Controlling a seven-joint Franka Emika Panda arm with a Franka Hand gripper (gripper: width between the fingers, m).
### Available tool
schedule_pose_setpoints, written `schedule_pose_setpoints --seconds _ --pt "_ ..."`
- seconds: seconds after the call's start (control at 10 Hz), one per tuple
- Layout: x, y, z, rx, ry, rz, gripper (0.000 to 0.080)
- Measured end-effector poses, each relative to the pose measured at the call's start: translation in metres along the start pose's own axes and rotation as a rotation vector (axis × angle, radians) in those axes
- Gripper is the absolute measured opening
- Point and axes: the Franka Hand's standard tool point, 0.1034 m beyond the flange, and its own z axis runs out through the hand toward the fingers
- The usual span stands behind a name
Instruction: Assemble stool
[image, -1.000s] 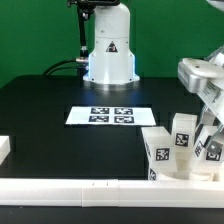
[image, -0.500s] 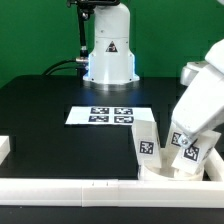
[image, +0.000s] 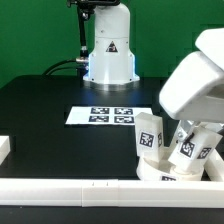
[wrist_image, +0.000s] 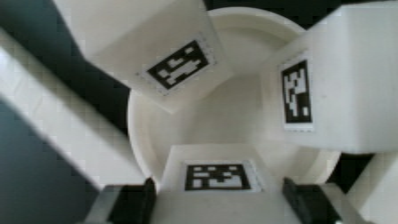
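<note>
The round white stool seat (image: 165, 170) lies at the exterior view's right, close to the front rail, with white tagged legs standing on it. Two legs (image: 148, 136) (image: 192, 148) show and lean slightly. My gripper (image: 200, 122) reaches down over them from the right. In the wrist view the seat (wrist_image: 192, 125) fills the frame, with two legs (wrist_image: 151, 50) (wrist_image: 338, 85) rising from it. A third leg (wrist_image: 222, 172) sits between my dark fingers (wrist_image: 128, 200). My gripper (wrist_image: 222, 200) is shut on this leg. This leg is visible in the exterior view.
A long white rail (image: 70, 190) runs along the front edge. The marker board (image: 110, 115) lies mid-table. The arm's base (image: 108, 55) stands at the back. A white block (image: 4, 148) sits at the exterior view's left edge.
My gripper has moved toward the exterior view's left. The seat and its legs have shifted left with it, and the legs still lean.
</note>
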Motion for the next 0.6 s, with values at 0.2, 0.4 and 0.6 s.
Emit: schedule_pose_setpoints --seconds 0.2,0.4,0.6 --pt "0.0016 0.0143 0.0025 0.093 -0.085 0.203 0.0334" --pt "0.0027 0.0141 0.0016 0.084 -0.087 0.367 0.0334" --pt "0.0027 0.0154 0.0008 0.079 -0.092 0.512 0.0334"
